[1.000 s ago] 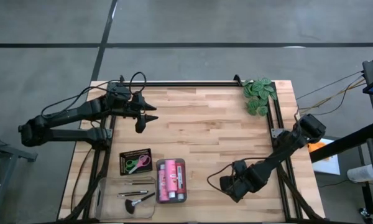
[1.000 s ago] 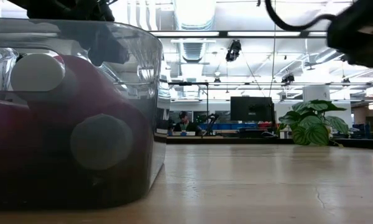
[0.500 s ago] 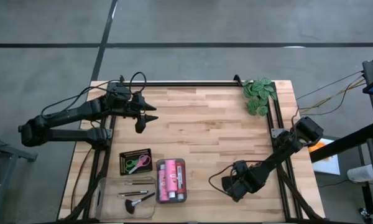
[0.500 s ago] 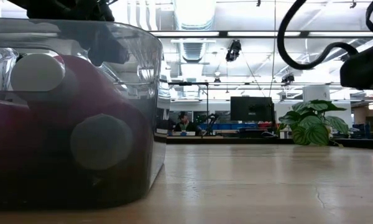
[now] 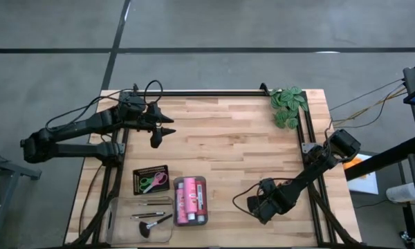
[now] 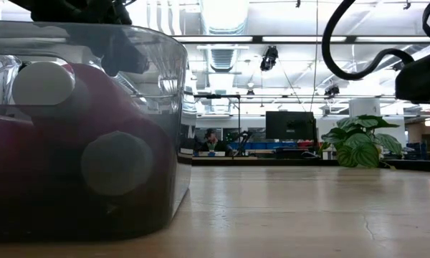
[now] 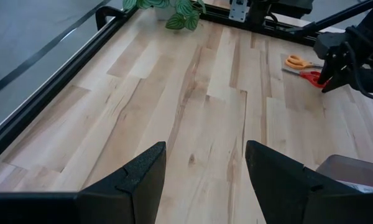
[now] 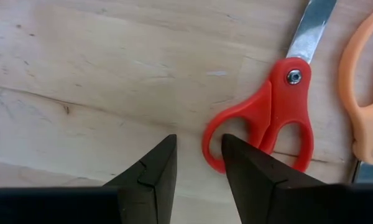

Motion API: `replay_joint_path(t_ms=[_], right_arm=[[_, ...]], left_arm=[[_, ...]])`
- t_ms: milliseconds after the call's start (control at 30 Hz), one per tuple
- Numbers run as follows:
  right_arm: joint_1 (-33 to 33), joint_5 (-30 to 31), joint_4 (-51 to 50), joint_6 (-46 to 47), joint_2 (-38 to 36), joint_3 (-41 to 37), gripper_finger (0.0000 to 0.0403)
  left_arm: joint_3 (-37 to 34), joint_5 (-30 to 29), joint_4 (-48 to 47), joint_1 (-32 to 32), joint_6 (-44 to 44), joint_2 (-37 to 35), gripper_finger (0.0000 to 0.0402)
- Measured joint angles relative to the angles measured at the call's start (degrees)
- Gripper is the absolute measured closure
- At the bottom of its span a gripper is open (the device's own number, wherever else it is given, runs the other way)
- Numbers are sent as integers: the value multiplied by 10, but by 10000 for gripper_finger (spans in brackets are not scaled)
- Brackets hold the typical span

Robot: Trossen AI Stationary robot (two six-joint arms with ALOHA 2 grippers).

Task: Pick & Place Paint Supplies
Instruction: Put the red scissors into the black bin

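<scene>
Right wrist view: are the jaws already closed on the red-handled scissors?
No, the right gripper is down with jaws apart beside the red-handled scissors, which lie flat on the wooden table.

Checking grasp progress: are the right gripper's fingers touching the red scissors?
Cannot tell. In the right wrist view, one finger overlaps the red scissors handle loop, but contact with it is unclear.

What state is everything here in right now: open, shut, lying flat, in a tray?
Left pincer: open, empty, above bare wood.
Right pincer: open, down at the red scissors' handle.
Red scissors: shut, flat on the table.
Orange scissors: flat beside the red pair.
Paint bottles: lying in the clear tray.
Green-pink scissors: lying on the black tray.
</scene>
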Motion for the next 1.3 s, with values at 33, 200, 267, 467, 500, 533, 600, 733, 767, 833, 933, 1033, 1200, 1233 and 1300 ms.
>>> replay_joint_path(t_ms=[33, 200, 267, 467, 500, 533, 600, 733, 767, 833, 933, 1033, 1200, 1233, 1300], right_arm=[[0, 0, 0, 0, 0, 0, 280], [0, -2, -5, 0, 1, -1, 347], [0, -2, -5, -3, 1, -1, 379], [0, 0, -4, -6, 1, -1, 385], [0, 0, -3, -6, 1, -1, 385], [0, 0, -3, -6, 1, -1, 385], [0, 1, -3, -6, 1, -1, 385], [0, 14, -3, -7, -7, -1, 385], [0, 20, -2, -7, -10, -2, 385], [0, 49, 9, -10, -18, -2, 385], [-3, 92, 2, -15, -35, -2, 385], [-9, 132, 2, -30, -46, -2, 385], [-36, 218, 3, -89, -71, -2, 385], [-43, 234, 4, -108, -76, -2, 385], [-65, 251, 8, -155, -86, -2, 385]], left_arm=[[0, 0, 0, 0, 0, 0, 177], [0, 0, 0, 0, 0, 0, 177], [0, 0, 0, 0, 0, 0, 177], [0, 0, 0, 0, 0, 0, 177], [0, 0, 0, 0, 0, 0, 177], [0, 0, 0, 0, 0, 0, 177], [0, 0, 0, 0, 0, 0, 177], [0, 0, 0, 0, 0, 0, 177], [0, 0, 0, 0, 0, 0, 177], [0, 0, 0, 0, 0, 0, 177], [0, 0, -1, 0, 0, 0, 177], [0, 0, -1, 0, 0, 0, 177], [0, 0, -1, 0, 1, 0, 177], [0, 0, -1, 0, 1, 0, 177], [0, 0, -1, 0, 1, 0, 177]])
